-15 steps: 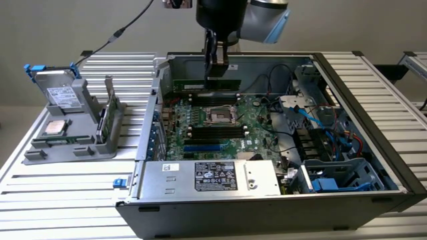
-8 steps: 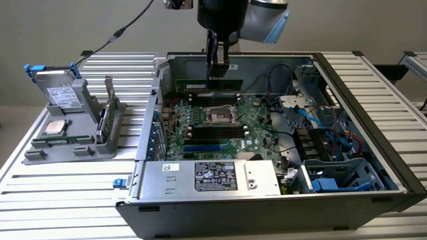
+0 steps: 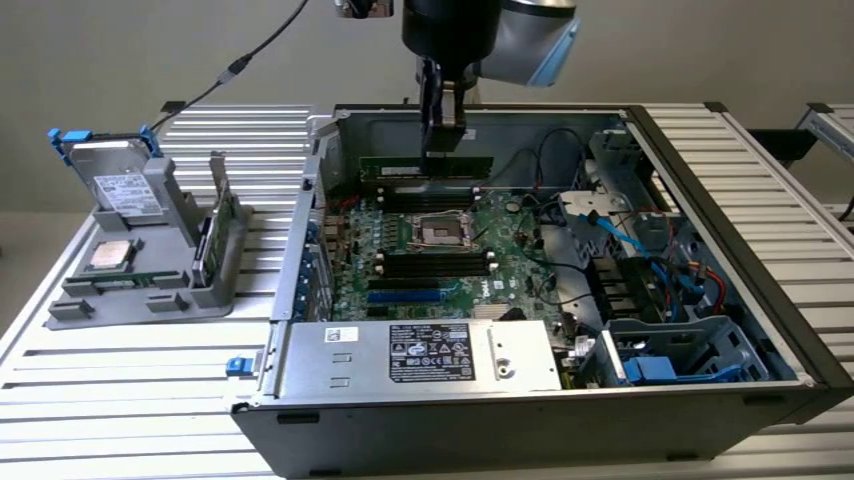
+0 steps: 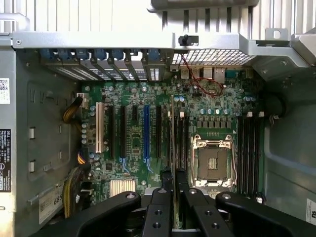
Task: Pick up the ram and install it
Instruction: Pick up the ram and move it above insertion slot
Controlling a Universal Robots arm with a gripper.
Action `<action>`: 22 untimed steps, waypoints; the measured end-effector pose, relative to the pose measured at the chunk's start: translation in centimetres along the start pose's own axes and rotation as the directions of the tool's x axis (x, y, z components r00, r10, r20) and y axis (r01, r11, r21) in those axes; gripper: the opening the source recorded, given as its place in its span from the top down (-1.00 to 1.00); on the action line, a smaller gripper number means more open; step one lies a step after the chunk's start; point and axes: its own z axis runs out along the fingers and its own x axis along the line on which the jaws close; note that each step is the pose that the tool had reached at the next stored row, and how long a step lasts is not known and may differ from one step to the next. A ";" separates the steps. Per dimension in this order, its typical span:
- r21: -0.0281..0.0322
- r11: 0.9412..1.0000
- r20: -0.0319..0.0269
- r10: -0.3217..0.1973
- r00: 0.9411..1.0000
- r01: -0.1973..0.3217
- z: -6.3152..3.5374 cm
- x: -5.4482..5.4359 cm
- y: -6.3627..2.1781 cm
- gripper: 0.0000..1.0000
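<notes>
We see the arm (image 3: 489,30) hanging vertical above the motherboard (image 3: 461,262), gripper (image 3: 446,145) clamped on the ram (image 3: 394,161), a level green stick.

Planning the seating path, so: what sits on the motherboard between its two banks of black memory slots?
The empty processor socket sits between the far bank and the near bank; the exterior view shows it.

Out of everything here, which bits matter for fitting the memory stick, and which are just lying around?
For the job:
- memory stick, clamped in the jaws
- memory slots just below it
- motherboard

Lying about:
- grey drive on the stand
- processor chip on the stand
- power supply
</notes>
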 end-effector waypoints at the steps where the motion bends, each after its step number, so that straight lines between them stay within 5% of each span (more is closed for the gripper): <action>1: 0.002 1.000 0.000 0.001 1.000 -0.001 0.00 -0.1 -0.09 0.73; 9: 0.014 1.000 0.001 0.008 1.000 -0.008 0.04 -0.6 -0.94 0.73; 22: 0.018 0.999 0.002 0.027 1.000 -0.027 1.07 -1.7 -1.76 0.73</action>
